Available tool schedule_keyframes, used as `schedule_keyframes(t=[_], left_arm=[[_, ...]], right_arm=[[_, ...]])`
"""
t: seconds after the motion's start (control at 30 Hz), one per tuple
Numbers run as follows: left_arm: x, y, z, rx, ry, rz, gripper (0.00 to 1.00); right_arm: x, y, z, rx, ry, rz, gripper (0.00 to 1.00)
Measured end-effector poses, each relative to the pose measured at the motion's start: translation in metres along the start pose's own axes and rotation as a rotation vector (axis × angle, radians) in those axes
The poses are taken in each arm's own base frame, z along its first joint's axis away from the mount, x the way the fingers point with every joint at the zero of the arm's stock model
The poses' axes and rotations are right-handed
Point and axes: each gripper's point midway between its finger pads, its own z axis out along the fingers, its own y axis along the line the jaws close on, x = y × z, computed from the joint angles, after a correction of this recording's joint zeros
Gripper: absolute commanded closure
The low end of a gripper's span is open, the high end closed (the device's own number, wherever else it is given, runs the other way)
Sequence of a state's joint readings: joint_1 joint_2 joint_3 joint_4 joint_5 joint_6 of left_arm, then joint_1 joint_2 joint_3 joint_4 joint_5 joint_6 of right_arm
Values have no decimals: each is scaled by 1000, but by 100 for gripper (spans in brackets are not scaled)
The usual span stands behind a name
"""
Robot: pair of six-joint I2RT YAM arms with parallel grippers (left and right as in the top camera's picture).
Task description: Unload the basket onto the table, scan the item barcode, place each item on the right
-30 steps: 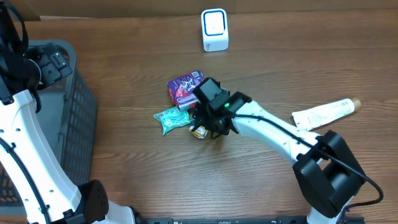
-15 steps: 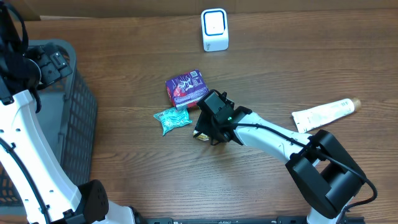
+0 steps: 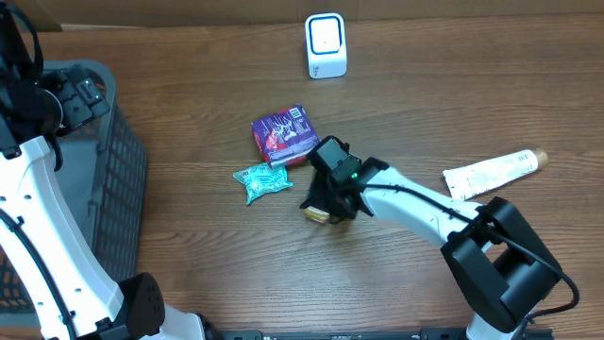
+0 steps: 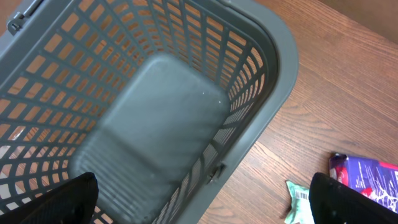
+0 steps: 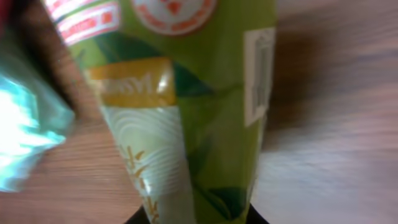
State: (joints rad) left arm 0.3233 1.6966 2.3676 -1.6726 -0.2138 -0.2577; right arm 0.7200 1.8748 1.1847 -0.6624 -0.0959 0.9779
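green pkt (image 5: 205,124) labels blurred, no legible txt

Leftward, teal packet (image 3: 261,180) and purple box (image 3: 283,134) hem the green pouch (image 5: 186,124).

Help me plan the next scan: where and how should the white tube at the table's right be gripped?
Probably its mid-body, from straight above. The white tube lies flat on the table, long and slim, its cap toward the right, so a grip closing across its narrow width should seat well.
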Motion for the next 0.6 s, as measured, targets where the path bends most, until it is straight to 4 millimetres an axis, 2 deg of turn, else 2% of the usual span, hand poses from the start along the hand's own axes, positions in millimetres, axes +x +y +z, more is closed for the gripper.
schedule_keyframes(t=[0.13, 0.23, 0.37, 0.47, 0.53, 0.6], left_arm=[[0, 0, 0, 0, 0, 0, 0], [0, 0, 0, 0, 0, 0, 1], [0, 0, 0, 0, 0, 0, 1], [0, 0, 0, 0, 0, 0, 0], [0, 0, 0, 0, 0, 0, 1], [0, 0, 0, 0, 0, 0, 0]], right_arm=[[-1, -38, -30, 237, 18, -98, 86], [-16, -55, -57, 378, -47, -162, 90], [-33, -79, -78, 540, -133, -231, 90], [-40, -89, -74, 618, -148, -274, 88], [-42, -97, -63, 671, -131, -303, 79], [-40, -105, -49, 726, -97, -325, 64]])
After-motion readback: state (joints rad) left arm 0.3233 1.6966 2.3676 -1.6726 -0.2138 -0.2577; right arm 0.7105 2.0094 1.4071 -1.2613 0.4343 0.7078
